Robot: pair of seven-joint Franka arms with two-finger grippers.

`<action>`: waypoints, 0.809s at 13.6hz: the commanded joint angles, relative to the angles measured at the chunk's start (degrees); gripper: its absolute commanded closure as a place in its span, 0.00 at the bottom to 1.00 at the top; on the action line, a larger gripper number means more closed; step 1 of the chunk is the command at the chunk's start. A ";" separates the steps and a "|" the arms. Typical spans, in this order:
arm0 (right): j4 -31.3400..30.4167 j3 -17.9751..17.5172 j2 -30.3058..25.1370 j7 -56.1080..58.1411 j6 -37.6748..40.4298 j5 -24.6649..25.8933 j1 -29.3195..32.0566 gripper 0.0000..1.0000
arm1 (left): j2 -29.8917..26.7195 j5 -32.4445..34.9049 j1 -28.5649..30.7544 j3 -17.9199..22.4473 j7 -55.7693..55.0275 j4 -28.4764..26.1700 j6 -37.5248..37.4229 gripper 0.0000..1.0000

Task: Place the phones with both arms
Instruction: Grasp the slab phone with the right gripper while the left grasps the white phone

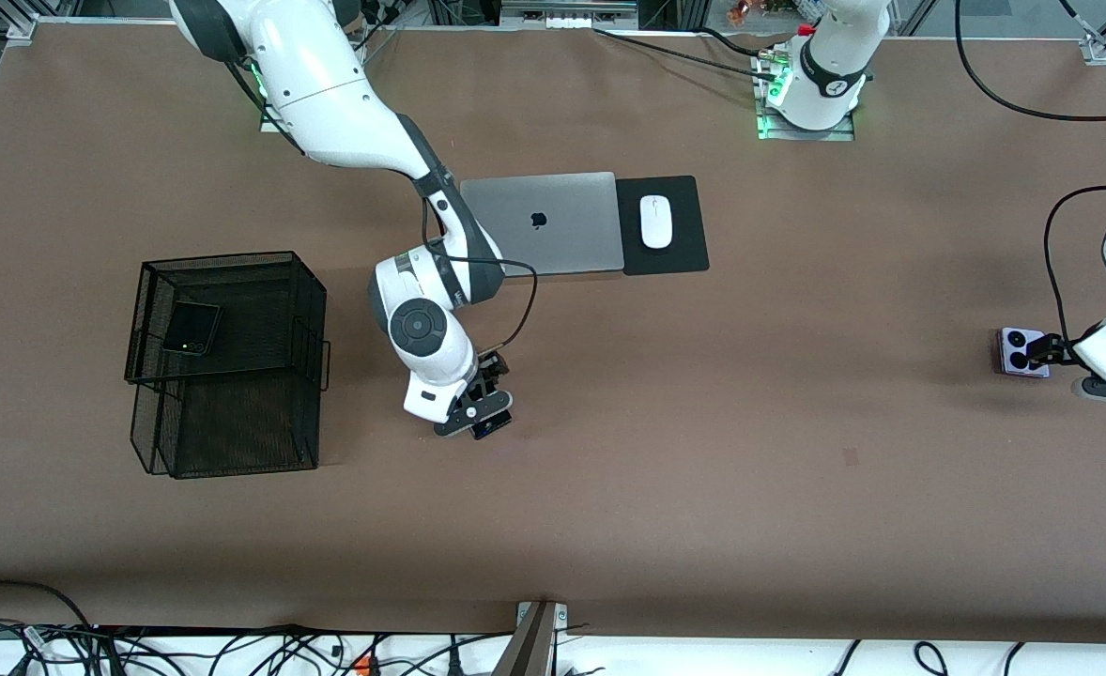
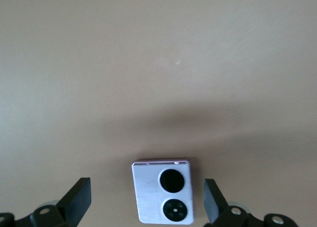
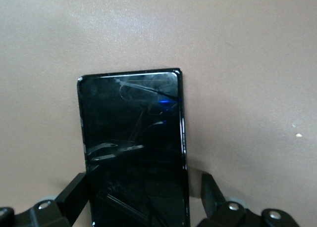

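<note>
Now: both arms at the pick stage, one phone already binned, two still on the table.
Your right gripper point(image 1: 483, 413) sits low over the long black slab phone point(image 3: 132, 148) mid-table, nearer the front cam than the silver laptop point(image 1: 542, 223); fingers apart, one each side of the slab's long edges, not clamped. Slab's long axis runs straight out from the wrist, between the fingers. Your left gripper point(image 2: 146, 204) is still well above the square lavender phone w/ two black circles point(image 2: 162, 197) at the left arm's end of the table; fingers point(image 2: 77, 200) wide, phone not yet between them. Lavender phone is near square, so no real long axis; circles line up along the wrist's reach direction. Square black folded phone point(image 1: 191, 328) lies in the black wire-mesh basket point(image 1: 309, 310). Next, I'd judge: lower the left, close on both, lift, carry to basket.
</note>
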State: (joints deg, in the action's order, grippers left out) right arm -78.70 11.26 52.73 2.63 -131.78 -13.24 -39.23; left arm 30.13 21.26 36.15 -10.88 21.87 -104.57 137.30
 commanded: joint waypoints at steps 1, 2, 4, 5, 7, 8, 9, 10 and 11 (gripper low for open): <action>-1.98 0.08 -1.41 1.23 -0.93 -0.64 -0.41 0.16 | 0.81 -1.57 3.49 -1.60 2.82 -1.42 2.18 0.00; -1.90 0.08 -1.41 1.67 -0.93 -0.56 -0.41 0.38 | 0.81 -1.75 3.93 -1.60 3.96 -2.03 2.35 0.00; -1.90 0.17 -1.58 1.93 -0.84 -0.64 -0.41 0.98 | 1.25 -1.84 4.81 -1.86 4.24 -2.82 3.14 0.00; -1.63 0.17 -1.76 1.94 -0.84 -0.56 -0.32 1.00 | 1.42 -2.45 4.81 -2.13 4.15 -3.53 4.10 0.00; -1.46 0.69 -3.15 1.41 -0.06 -0.64 -0.23 1.00 | 2.30 -3.24 4.72 -2.30 4.41 -4.06 4.20 0.00; -1.37 1.83 -5.08 1.32 2.30 -0.73 0.29 1.00 | 2.65 -3.24 4.72 -2.39 5.72 -4.15 4.20 0.00; -1.19 5.23 -7.62 1.32 5.89 -1.17 0.30 1.00 | 3.18 -3.24 4.72 -2.31 7.47 -4.32 4.20 0.00; -0.93 8.14 -10.34 1.23 8.88 -1.17 0.30 1.00 | 3.36 -3.24 4.81 -2.30 7.92 -4.32 4.20 0.00; -0.93 11.30 -12.46 1.23 11.17 -1.00 0.21 1.00 | 3.71 -3.24 4.81 -2.30 8.10 -4.32 4.20 0.00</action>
State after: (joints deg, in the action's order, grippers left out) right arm -77.85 18.02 47.13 3.06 -126.07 -13.25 -39.14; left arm 33.71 19.38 40.26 -12.73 27.10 -108.34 140.64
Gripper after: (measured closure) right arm 0.216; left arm 0.000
